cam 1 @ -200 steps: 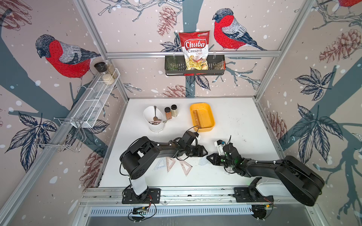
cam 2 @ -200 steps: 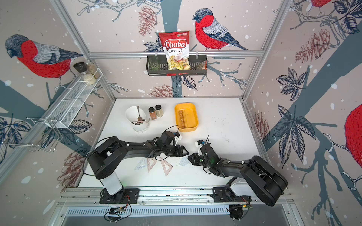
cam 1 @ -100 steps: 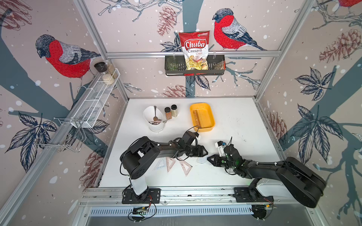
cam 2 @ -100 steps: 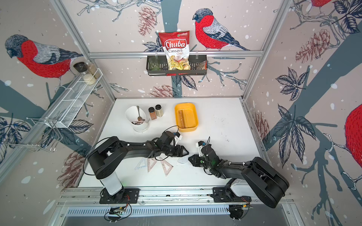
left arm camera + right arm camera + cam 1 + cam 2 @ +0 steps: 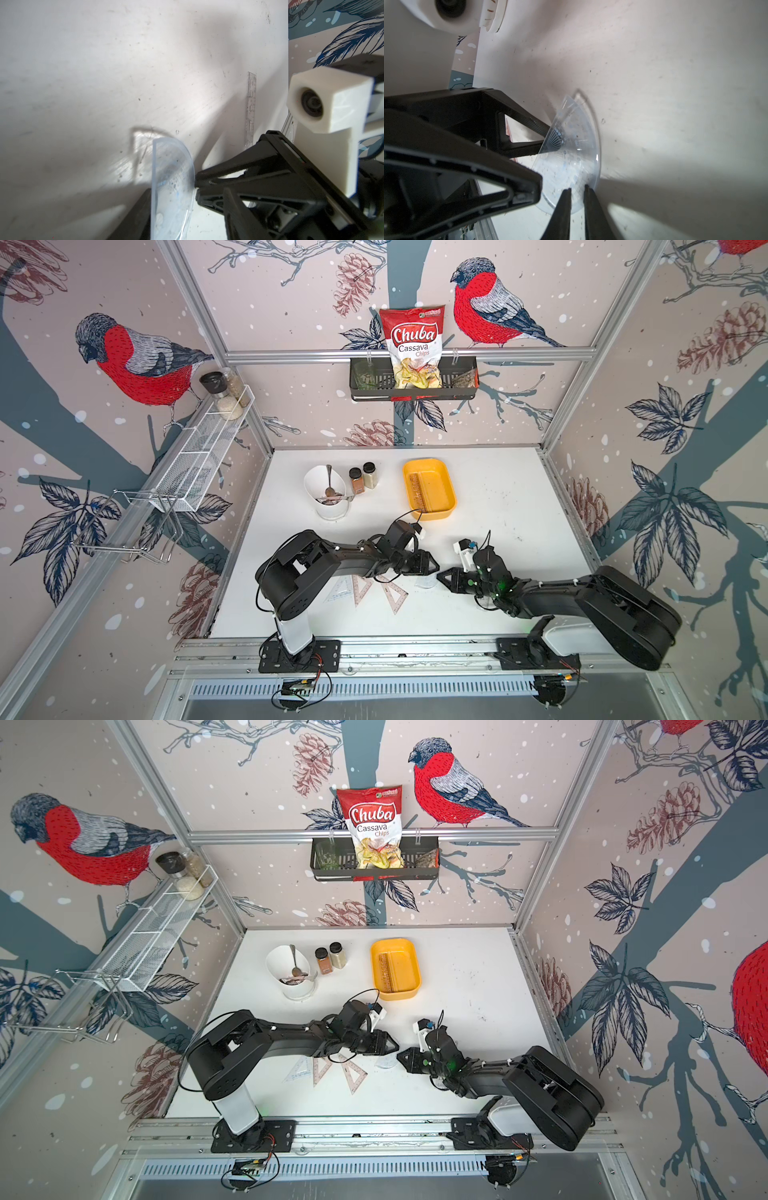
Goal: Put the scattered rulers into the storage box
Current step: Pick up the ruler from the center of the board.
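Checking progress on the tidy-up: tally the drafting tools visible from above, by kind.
set squares: 3
protractor: 1
straight ruler, in the storage box: 1
Total: 5

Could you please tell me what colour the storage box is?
The storage box is yellow-orange, which shows clearest in a top view.

Yellow storage box [image 5: 404, 969] at table's [image 5: 478, 977] 12 o'clock, pinkish ruler [image 5: 386, 971] inside. Left gripper [image 5: 392, 1045], right gripper [image 5: 401, 1055] tips close together; three set squares [image 5: 322, 1068] at their 8 o'clock.
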Robot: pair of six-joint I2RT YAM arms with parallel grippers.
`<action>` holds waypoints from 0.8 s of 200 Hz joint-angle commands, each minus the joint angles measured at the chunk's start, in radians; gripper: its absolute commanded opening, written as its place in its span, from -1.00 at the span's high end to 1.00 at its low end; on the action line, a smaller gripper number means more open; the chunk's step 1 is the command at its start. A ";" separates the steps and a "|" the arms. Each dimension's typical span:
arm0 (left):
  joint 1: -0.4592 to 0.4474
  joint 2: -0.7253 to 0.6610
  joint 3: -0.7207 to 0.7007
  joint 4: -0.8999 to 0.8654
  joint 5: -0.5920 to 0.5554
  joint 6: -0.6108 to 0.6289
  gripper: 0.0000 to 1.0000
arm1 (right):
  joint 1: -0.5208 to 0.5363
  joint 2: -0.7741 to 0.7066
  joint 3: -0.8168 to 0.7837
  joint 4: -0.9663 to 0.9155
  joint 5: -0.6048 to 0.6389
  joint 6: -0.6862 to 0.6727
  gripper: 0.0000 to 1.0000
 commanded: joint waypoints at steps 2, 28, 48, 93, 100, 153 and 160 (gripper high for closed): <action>-0.005 0.005 -0.008 -0.136 -0.024 -0.007 0.20 | 0.002 0.015 0.000 -0.086 0.011 0.010 0.61; -0.005 0.008 -0.007 -0.139 -0.026 -0.009 0.51 | 0.001 0.008 0.009 -0.097 0.009 0.000 0.61; -0.004 0.002 -0.002 -0.144 -0.028 -0.011 0.70 | -0.003 -0.027 0.028 -0.141 0.011 -0.020 0.61; 0.028 -0.050 0.020 -0.098 0.047 -0.030 1.00 | -0.086 -0.203 0.068 -0.224 -0.057 -0.100 0.41; 0.040 -0.057 0.023 -0.076 0.082 -0.035 1.00 | -0.119 -0.217 0.072 -0.209 -0.116 -0.111 0.36; 0.140 -0.108 0.100 0.068 0.323 -0.077 1.00 | -0.306 -0.163 0.139 -0.028 -0.464 -0.092 0.10; 0.151 -0.110 0.112 0.083 0.344 -0.083 1.00 | -0.314 -0.148 0.149 -0.004 -0.487 -0.083 0.09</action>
